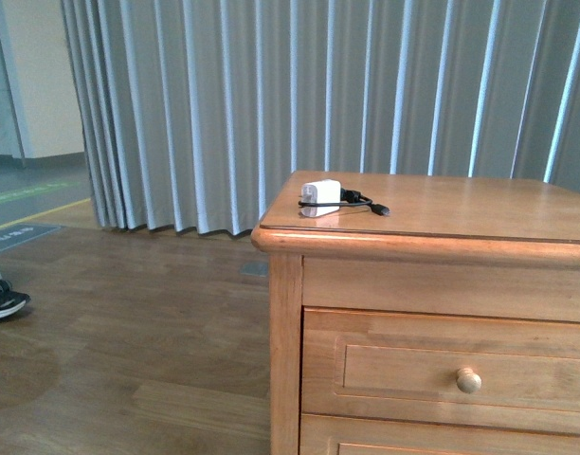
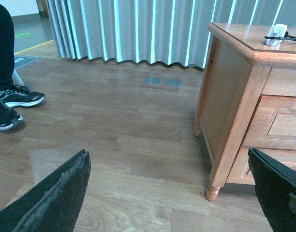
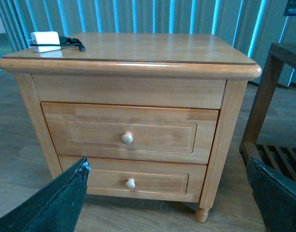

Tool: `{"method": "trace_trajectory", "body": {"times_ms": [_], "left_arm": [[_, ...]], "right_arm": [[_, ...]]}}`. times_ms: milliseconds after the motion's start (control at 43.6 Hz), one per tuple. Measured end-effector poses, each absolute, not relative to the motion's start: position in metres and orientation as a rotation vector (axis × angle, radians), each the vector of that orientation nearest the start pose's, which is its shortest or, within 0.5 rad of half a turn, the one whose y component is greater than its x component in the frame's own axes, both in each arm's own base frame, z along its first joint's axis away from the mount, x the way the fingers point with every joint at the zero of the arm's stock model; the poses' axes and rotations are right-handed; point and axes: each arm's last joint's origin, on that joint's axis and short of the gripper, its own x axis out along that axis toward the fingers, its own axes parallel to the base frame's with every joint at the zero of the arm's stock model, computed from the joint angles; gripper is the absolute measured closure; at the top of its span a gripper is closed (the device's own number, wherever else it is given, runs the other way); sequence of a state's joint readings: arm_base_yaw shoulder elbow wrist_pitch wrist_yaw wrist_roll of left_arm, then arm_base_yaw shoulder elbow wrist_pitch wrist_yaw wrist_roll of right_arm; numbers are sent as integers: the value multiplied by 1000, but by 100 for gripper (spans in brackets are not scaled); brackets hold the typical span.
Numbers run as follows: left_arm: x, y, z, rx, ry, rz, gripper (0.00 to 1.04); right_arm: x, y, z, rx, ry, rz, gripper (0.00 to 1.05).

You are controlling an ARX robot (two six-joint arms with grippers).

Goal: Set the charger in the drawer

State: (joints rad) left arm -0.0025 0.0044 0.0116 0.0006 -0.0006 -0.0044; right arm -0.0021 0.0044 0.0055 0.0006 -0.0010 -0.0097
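**Both grippers released, charger out of reach on the cabinet top**

The left gripper (image 2: 167, 155) hangs low over bare wooden floor (image 2: 114, 125), fingers (image 2: 56, 193) spread wide with nothing between them. Open floor runs ahead of it to the curtain (image 2: 138, 29). A person's shoes (image 2: 20, 96) stand off to one side, and the cabinet (image 2: 225, 92) corner and leg are near its other side.

The right gripper (image 3: 166, 164) is also spread and empty, and faces the cabinet front squarely from a short way off. A darker side table (image 3: 278, 53) stands just beside the cabinet, narrowing the room there.

The drawer (image 3: 128, 130) is pushed in flush, its knob (image 3: 127, 138) ahead of the right gripper and slightly above it. The charger (image 3: 45, 40) lies higher, on the cabinet top close to its left edge, cable trailing beside it, well apart from both grippers.
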Motion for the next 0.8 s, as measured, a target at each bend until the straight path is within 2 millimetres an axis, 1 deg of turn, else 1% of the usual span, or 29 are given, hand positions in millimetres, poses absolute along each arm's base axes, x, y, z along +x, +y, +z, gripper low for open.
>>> {"method": "trace_trajectory", "body": {"times_ms": [803], "left_arm": [[97, 0, 167, -4, -8, -2, 6]], "right_arm": [[98, 0, 165, -10, -2, -1, 8]]}}
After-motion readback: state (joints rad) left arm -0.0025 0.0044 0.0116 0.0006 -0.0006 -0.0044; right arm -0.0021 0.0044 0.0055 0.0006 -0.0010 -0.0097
